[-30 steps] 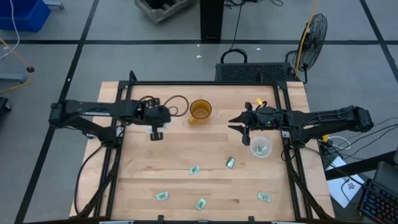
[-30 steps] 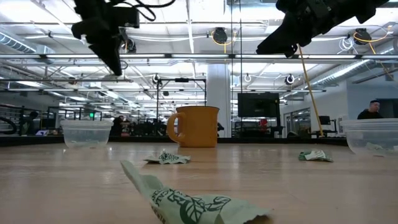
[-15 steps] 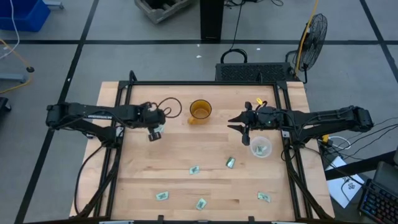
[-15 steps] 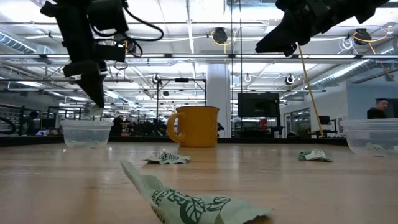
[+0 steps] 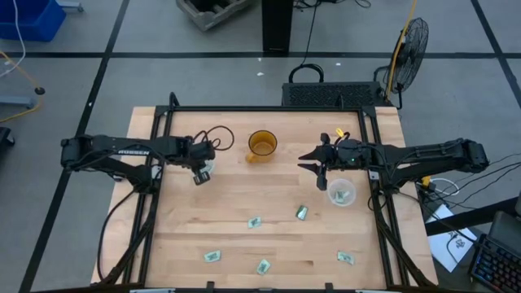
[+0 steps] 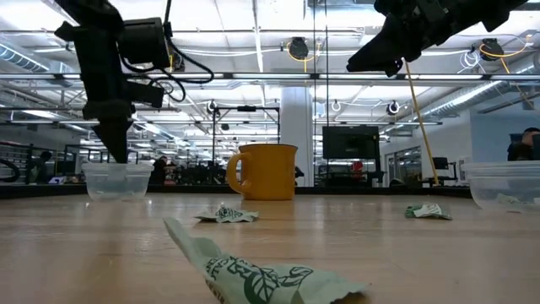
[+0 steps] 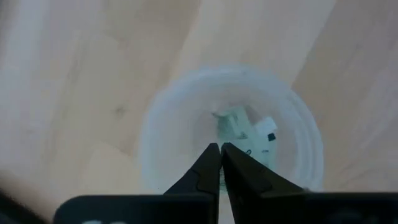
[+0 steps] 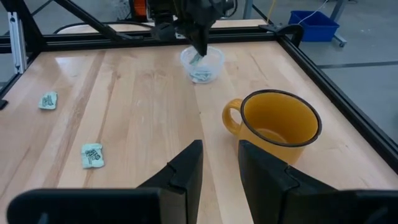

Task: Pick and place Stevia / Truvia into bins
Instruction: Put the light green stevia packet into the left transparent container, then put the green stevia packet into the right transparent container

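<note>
High view: the left gripper point(image 5: 201, 172) hangs over the small clear plastic cup point(image 5: 203, 169) at centre left of the desk point(image 5: 236, 203). Pale green sachets point(image 5: 255, 222) lie across the lower half.

Low view: the left gripper points down into the cup at left.

Left wrist view: fingers nearly closed, a narrow gap between them; whether they grip anything cannot be told. Sachets lie in the cup below.

Right wrist view: the right gripper point(image 8: 219, 163) waits part open, empty, near the amber mug point(image 8: 278, 125).

Step in hand, by judgement: deposit. Next: lift clear, then fetch a loose sachet.
</note>
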